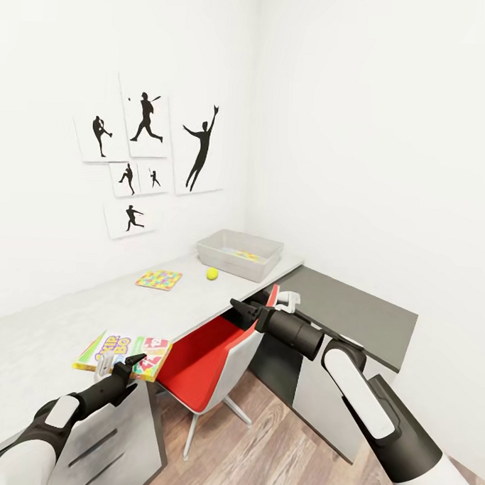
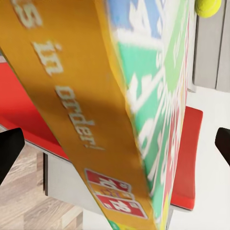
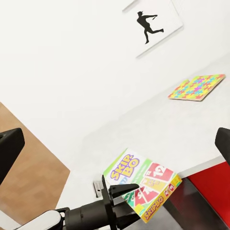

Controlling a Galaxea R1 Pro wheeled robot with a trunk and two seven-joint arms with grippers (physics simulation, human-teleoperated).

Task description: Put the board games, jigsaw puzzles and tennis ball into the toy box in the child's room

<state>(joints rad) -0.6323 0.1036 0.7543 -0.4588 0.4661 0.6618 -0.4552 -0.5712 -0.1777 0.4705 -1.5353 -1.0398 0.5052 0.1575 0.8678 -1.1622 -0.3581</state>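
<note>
The Skip-Bo board game (image 1: 123, 353) lies flat at the near edge of the table (image 1: 54, 318). My left gripper (image 1: 127, 366) is open at the box's near edge, and in the left wrist view the box (image 2: 124, 115) fills the space between the spread fingers. One jigsaw puzzle (image 1: 159, 279) lies further along the table, and the tennis ball (image 1: 212, 273) rests beside the toy box (image 1: 231, 263). A second mosaic puzzle (image 1: 246, 255) lies inside that bin. My right gripper (image 1: 237, 312) hangs open over a red chair, holding nothing.
A red-seated chair (image 1: 204, 354) is pushed under the table between my arms. A lower dark grey unit (image 1: 352, 312) stands to the right against the white wall. Black sports-silhouette pictures (image 1: 144, 145) hang above the table. Wood-plank floor (image 1: 274, 457) lies below.
</note>
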